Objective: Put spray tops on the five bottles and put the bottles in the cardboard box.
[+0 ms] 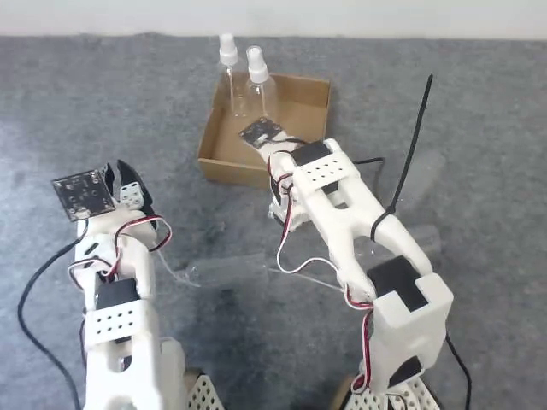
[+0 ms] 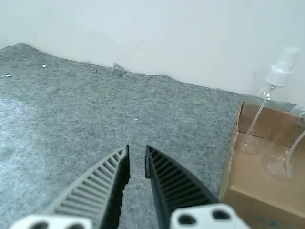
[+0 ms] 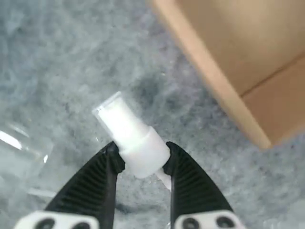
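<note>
Left gripper is hanging over the grey tabletop, well apart from the cardboard box. From above, the box is holding two clear bottles, both standing upright with spray tops on. Another bottle is lying on its side between the two arms.

Through the left wrist camera, that gripper is showing its fingers barely apart with nothing in them. The box is sitting off to one side with both bottles inside.

Through the right wrist camera, the right gripper is clamping a white spray top by its collar, near the box wall. I'd guess the top is light, stiff and slick, so the collar is the sound place to be gripping it. The bottles look thin, light and apt to roll.
</note>
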### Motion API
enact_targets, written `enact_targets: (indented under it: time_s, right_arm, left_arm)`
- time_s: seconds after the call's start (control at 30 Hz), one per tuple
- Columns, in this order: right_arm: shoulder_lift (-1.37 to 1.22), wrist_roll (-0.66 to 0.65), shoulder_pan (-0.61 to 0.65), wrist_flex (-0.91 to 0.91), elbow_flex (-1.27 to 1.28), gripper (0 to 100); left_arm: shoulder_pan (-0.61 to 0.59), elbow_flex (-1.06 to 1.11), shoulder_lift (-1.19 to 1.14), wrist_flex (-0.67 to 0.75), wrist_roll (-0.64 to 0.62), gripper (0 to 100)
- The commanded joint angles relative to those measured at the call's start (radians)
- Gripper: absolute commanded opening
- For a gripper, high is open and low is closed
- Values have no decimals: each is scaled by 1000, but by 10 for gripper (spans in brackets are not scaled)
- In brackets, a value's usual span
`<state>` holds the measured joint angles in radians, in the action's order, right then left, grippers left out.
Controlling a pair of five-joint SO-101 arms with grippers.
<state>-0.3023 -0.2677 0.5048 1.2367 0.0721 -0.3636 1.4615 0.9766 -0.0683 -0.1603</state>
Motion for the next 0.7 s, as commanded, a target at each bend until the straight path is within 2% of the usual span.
enact_targets:
  time_s: [0.0,0.07,0.27,0.67]
  right_arm:
    - [4,58,21,-1,-18,10]
    - [4,34,33,25,-15,32]
    - [4,-104,97,97,-17,206]
    - [4,-358,96,93,-18,210]
  left_arm:
    - [0,-5,23,-2,-6,55]
    - [0,-5,23,-2,-6,55]
    - [2,-5,23,-2,-6,55]
    - [2,-5,23,-2,-6,55]
